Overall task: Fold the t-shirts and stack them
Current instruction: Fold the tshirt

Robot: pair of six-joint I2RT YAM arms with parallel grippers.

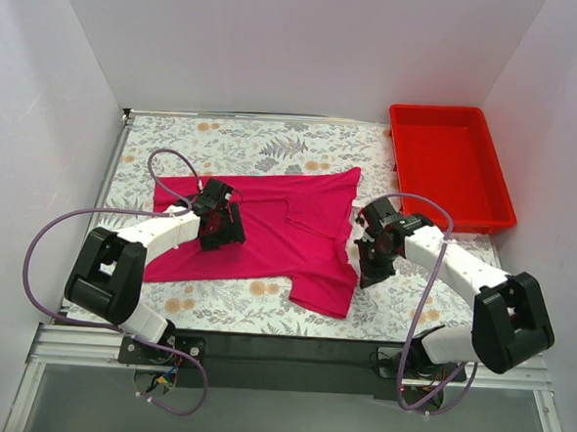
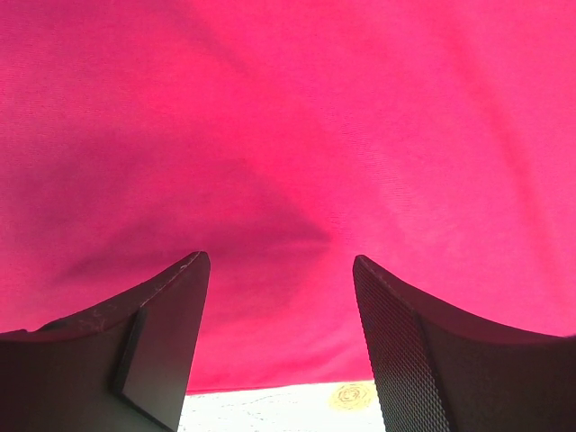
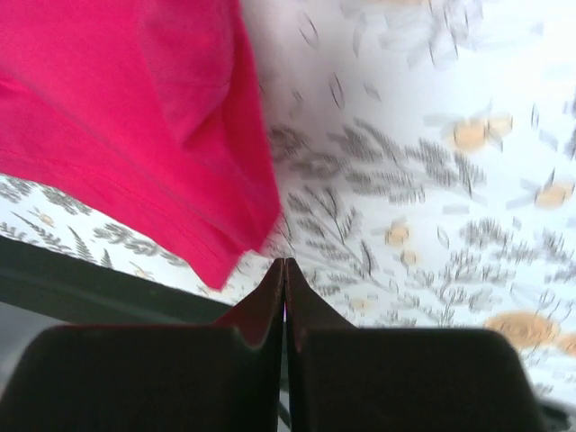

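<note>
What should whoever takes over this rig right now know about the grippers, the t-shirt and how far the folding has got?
Left gripper: open over the left-middle of the magenta t-shirt, holding nothing.
Right gripper: shut at the shirt's right edge; holding nothing.
T-shirt: spread loosely on the floral table cover, right side rumpled. Red bin at the back right, empty.
Done: far sleeve folded in over the shirt.
Left: fold the shirt and stack it.

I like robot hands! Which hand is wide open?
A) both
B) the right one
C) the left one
C: the left hand has its fingers apart over the shirt, while the right hand is pinched shut.
</note>
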